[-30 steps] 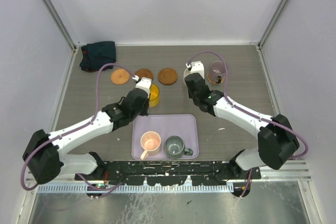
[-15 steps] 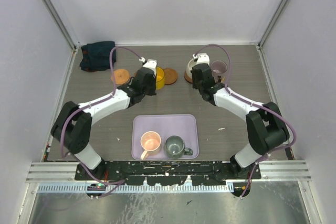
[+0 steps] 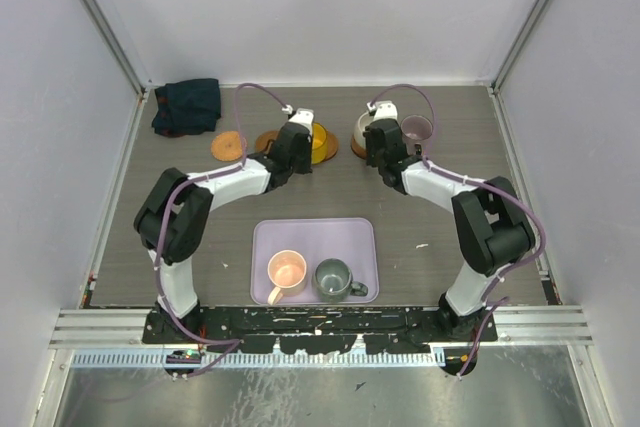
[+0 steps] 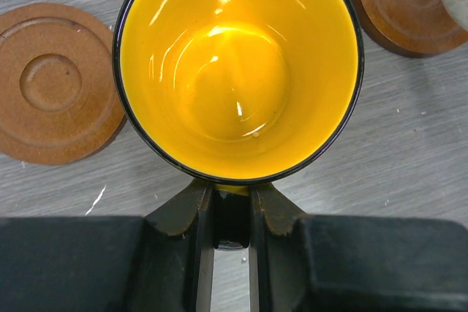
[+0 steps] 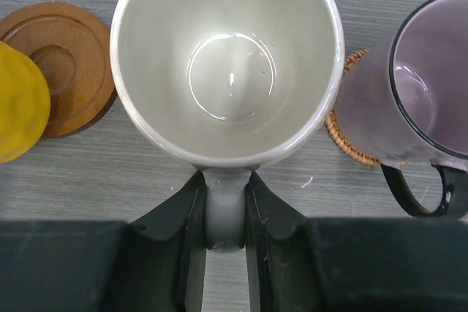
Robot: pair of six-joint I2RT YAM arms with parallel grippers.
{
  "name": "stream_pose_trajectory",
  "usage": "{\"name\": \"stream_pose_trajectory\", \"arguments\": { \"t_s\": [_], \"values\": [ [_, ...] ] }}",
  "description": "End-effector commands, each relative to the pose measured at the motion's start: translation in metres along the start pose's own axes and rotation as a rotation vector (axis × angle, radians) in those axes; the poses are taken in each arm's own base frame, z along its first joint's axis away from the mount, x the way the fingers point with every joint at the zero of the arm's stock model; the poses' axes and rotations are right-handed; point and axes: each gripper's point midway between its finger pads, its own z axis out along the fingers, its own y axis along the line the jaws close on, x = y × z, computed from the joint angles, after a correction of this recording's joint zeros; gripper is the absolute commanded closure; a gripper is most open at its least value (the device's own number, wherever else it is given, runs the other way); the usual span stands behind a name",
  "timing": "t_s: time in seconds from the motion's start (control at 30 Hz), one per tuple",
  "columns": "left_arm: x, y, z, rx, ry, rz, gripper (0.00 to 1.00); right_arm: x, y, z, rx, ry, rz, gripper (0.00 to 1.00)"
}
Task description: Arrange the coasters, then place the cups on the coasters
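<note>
Yellow-orange cup (image 4: 238, 71): round, glossy glaze inside, thin dark rim. It is located in the far row of the table, between two dark coasters.
Left gripper (image 4: 230, 196): clenched on the yellow-orange cup's handle.
Cream white cup (image 5: 227, 63): smooth, thick pale rim. It is located just right of the yellow-orange cup.
Right gripper (image 5: 225, 189): clamped on the cream white cup's handle.
Middle brown coaster (image 5: 62, 60): flat wood disc with a ringed rim and a turned centre. It is seen beside the cream white cup and partly hidden beneath the yellow-orange cup.
Left brown coaster (image 4: 55, 93): same make, bare.
Tan coaster (image 3: 228, 145): lighter in colour, bare, at the left end of the row.
Purple cup (image 5: 420, 100): opaque, dark handle. It is set on a woven coaster (image 5: 349, 140).
Step in hand (judged): both held cups are to be set on coasters. Anything directly beneath them is hidden by their bodies.
Method (judged): each base should be centred inside a ringed rim and lowered level. The handle should be released only once the cup is seated. Rim-to-rim contact between the neighbouring cups should be avoided.
Tray (image 3: 362, 232): lilac, rectangular. The pink cup (image 3: 287, 269) and the grey-green cup (image 3: 333, 277) are not yet placed.
</note>
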Motion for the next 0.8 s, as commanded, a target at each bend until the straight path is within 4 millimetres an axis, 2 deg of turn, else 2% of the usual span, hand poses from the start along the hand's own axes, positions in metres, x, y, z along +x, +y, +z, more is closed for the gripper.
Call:
{"name": "stream_pose_trajectory", "arguments": {
  "t_s": [0.0, 0.37, 0.77],
  "values": [
    [-0.083, -0.015, 0.004, 0.030, -0.242, -0.049, 0.96, -0.091, 0.011, 0.002, -0.032, -0.269, 0.065, 0.99],
    [-0.088, -0.016, 0.024, 0.031, -0.254, -0.048, 0.95, -0.086, 0.009, 0.026, -0.007, -0.244, 0.046, 0.99],
    [-0.094, -0.023, 0.034, 0.046, -0.250, -0.044, 0.95, -0.080, -0.003, 0.038, 0.012, -0.218, 0.065, 0.99]
  ]
}}
